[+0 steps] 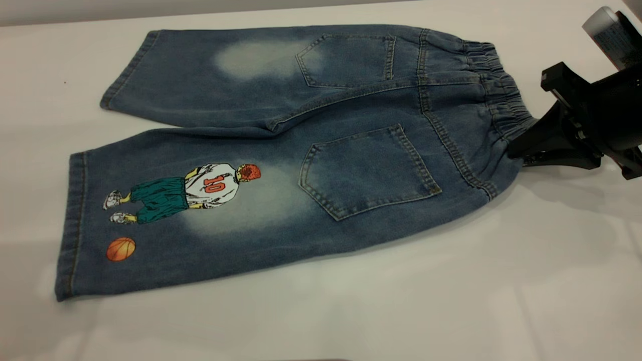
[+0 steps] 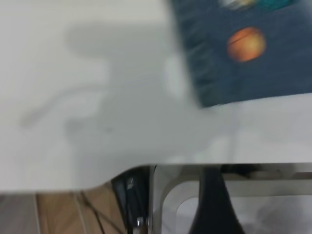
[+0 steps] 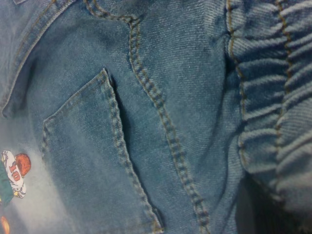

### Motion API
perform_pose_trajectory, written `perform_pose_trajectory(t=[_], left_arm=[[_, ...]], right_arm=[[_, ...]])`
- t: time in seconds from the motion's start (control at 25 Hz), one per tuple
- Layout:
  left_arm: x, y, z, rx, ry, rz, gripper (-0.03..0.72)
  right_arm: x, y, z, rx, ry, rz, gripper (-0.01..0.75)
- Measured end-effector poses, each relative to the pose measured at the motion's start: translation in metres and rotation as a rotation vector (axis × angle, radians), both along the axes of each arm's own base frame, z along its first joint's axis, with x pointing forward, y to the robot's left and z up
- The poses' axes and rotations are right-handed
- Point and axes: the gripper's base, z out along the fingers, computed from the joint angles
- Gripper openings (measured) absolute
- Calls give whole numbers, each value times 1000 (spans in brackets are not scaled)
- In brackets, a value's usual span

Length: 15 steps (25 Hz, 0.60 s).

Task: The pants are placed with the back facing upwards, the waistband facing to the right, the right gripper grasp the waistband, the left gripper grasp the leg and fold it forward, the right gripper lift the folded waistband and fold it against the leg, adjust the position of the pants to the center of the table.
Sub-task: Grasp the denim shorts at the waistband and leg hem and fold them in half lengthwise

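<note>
"Where were the pants (image 1: 351,120) when you looked?"

"Spread flat on the table (image 1: 451,301), back up. Nearest me lay the leg (image 1: 200,235) with the print, its hem pointing left. The basketball (image 1: 121,248) sat close to that hem, and the player (image 1: 200,190) in the number 10 shirt just beyond it."

"And further in?"

"A pocket (image 1: 368,170) on the near side of the seat, then the plain leg (image 1: 200,85) lying beyond the printed one. The two legs touched near the crotch and were spread apart at the hems. A second pocket (image 1: 346,60) sat on the far side."

"The waistband (image 1: 494,90)?"

"At the right end, all gathered. The right gripper (image 1: 514,149) came in low from the right, and its jaws had narrowed to a point on the near part of the waistband's edge, with the denim pinched between them. The cloth bunched a little towards the tips. Its wrist camera saw mostly the waistband, the seam and the near pocket up close."

"What about the left gripper (image 2: 214,209)?"

"I only had its own camera to go by. That showed a dark blurred part of it just past the table's edge, well short of the printed leg's hem corner, where the basketball showed. It touched no cloth. How its jaws stood I could not tell."

"Anything at the back?"

"Only the pale cylinder (image 1: 604,27) on the right arm, up in the far right corner."
</note>
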Motion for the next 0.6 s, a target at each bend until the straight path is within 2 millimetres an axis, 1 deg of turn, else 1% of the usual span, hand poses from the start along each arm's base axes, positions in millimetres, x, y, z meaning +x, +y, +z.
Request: perform_pose_trajectory(t=[0.08,0.32,0.6], left_arm=[[1,1,-15,5,28,37,430],[18,1,-53,20,88,41,430],[29,-17,-99,56,152,-104,430]], right_arm=[[0,1,1,10,-7,7,40],[0,2,2,22,-20,20,40],[2,2,2,22,-27,23,40]])
